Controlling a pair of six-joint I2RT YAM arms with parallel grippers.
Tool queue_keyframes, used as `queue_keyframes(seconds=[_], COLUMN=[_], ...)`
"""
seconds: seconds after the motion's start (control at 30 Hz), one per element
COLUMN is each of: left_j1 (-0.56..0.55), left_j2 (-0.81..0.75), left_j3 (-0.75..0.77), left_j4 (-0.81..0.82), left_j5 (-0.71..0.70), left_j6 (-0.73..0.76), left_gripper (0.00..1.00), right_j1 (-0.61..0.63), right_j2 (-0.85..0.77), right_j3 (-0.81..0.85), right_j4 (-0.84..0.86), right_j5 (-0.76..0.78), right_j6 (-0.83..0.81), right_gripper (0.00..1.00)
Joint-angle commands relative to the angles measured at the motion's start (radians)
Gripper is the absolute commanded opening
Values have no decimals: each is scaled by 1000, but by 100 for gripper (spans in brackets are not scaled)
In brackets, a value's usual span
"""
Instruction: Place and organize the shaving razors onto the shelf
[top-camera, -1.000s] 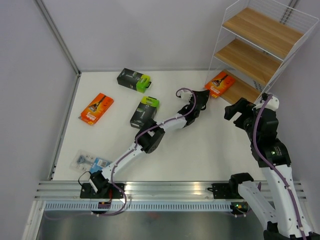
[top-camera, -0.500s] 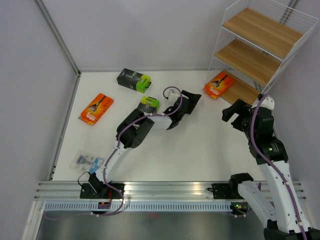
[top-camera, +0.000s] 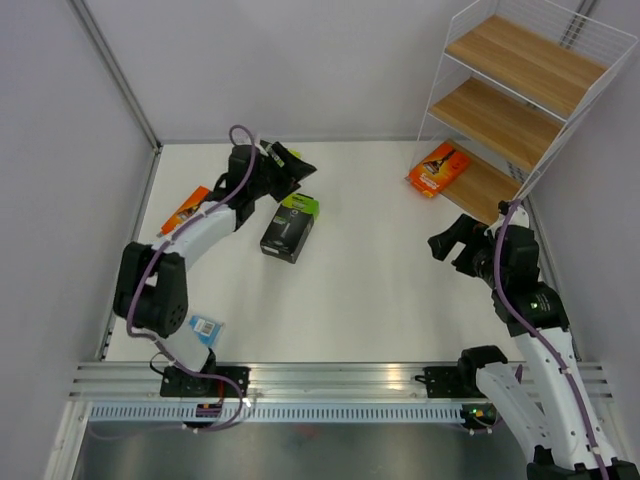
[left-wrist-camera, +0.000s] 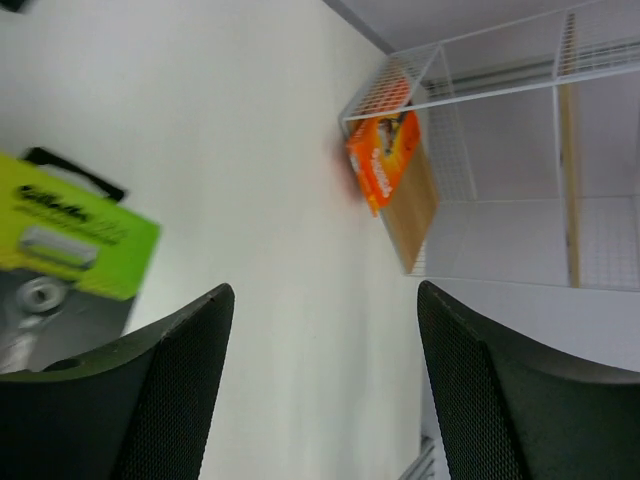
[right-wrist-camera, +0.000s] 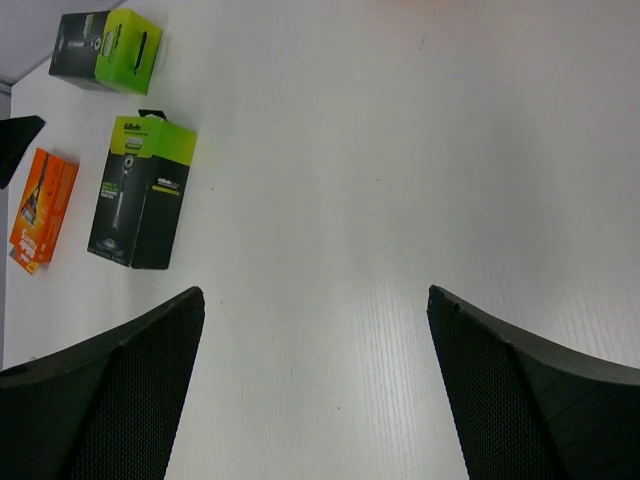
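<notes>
Left hand (top-camera: 293, 167) swung away from shelf (top-camera: 505, 120) to far-left corner, open, empty. Orange card (top-camera: 438, 168) sat at lowest board's front edge. Right hand (top-camera: 452, 242) wide open too, over tabletop (top-camera: 380, 290).

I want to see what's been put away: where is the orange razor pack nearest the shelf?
In the overhead view, the orange pack sits at the far right of the table, at the left end of the lowest board of the shelf.
</notes>
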Motion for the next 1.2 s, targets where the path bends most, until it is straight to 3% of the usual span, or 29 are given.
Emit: queue_keyframes(seconds=[0.0, 0.13, 0.17, 0.37, 0.57, 0.83, 1.17], left_j1=[63, 207, 294, 631, 830, 939, 945], left_j2=[-165, -275, -300, -363, -331, -222, -113], left_j3=[-49, -100, -129, -280, -331, -347, -394], left_j4=[-312, -467, -493, -501, -442, -331, -179], left_j5=[55, -45, -29, 66, 86, 15, -14], left_j6=[260, 291, 286, 217, 199, 203, 199], left_gripper=[80, 82, 82, 80, 78, 72, 57], right_j1=[4, 4, 4, 4, 4, 4, 4], right_j2=[-15, -17, -15, 27, 66, 144, 299], right_j3=[-35, -57, -58, -86, -97, -98, -26], right_j4=[46, 80, 85, 138, 200, 241, 305], right_j5=[-72, -106, -109, -143, -180, -160, -166], right_j6=[20, 29, 26, 27, 44, 17, -15], right_gripper=[98, 98, 98, 98, 98, 98, 98])
